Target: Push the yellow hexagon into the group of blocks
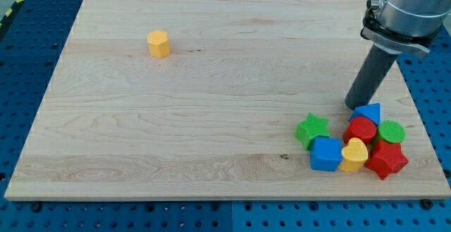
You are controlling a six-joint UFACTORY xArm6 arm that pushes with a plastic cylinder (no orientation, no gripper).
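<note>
The yellow hexagon (pixel 158 44) stands alone on the wooden board at the view's upper left. The group of blocks sits at the lower right: a green star (pixel 312 130), a blue cube-like block (pixel 326 154), a yellow heart (pixel 354 154), a red cylinder (pixel 361 129), a blue triangle (pixel 368 112), a green cylinder (pixel 391 131) and a red star (pixel 386 159). My tip (pixel 353 106) rests on the board just above and left of the blue triangle, touching or nearly touching it, far to the right of the yellow hexagon.
The wooden board (pixel 211 105) lies on a blue perforated table. The arm's grey body (pixel 409 6) hangs over the board's upper right corner. The group lies close to the board's right and bottom edges.
</note>
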